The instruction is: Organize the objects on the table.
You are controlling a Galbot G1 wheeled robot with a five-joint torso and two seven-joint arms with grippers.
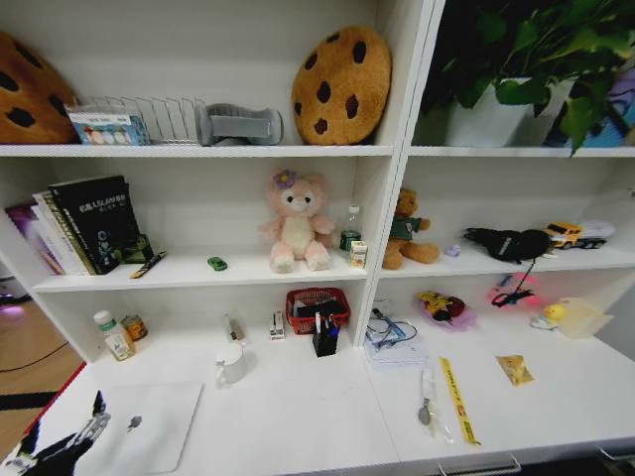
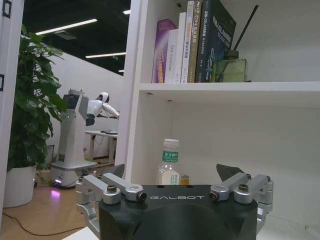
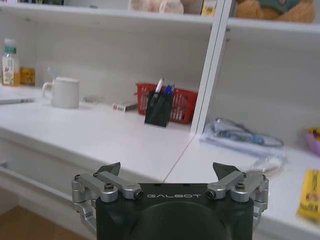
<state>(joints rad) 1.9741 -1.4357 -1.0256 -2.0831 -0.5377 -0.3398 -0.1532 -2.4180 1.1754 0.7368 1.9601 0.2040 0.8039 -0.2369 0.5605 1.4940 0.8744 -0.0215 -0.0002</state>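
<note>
Black left gripper (image 2: 172,176) hovers wide open facing a green-labelled plastic bottle (image 2: 169,163); right gripper (image 3: 169,172), equally spread, faces a black pen holder (image 3: 158,108).

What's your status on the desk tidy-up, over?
Left gripper open, empty, at the desk's left end by the laptop. Right gripper open, empty, off the table front edge. Green toy car on shelf. White mug stands mid-desk.
</note>
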